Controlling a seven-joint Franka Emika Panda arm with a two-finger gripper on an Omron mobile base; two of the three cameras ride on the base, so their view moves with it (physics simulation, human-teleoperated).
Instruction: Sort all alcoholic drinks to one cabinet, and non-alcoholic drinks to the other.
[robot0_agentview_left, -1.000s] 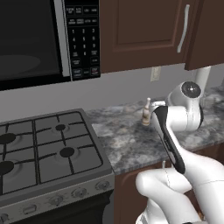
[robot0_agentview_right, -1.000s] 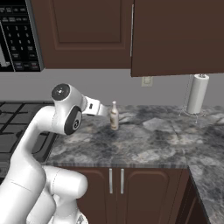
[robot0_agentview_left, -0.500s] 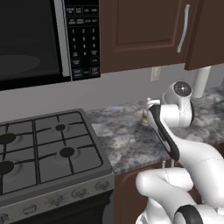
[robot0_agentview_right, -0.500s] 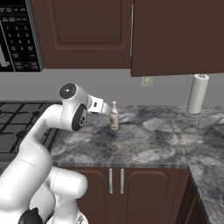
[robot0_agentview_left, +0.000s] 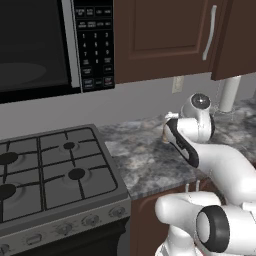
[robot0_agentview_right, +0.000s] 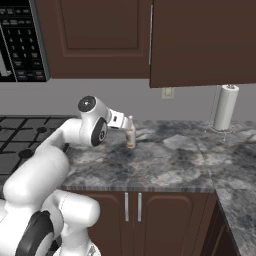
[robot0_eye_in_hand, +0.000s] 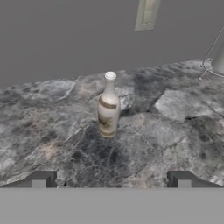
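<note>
Pale slim bottle (robot0_eye_in_hand: 108, 106) upright on counter (robot0_eye_in_hand: 175, 131) | gripper (robot0_eye_in_hand: 111, 179) wide, empty, just short of it

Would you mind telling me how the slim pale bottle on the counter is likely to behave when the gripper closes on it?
The slim pale bottle stands upright, tall on a small base, so an off-centre nudge would probably tip it. Its smooth, round, tapering body may slip in the open gripper or roll if toppled. It looks rigid, so it should not deform.

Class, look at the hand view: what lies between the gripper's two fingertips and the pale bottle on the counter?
Nothing. Bare marbled counter runs from the open gripper up to the upright pale bottle, as the hand view shows.
</note>
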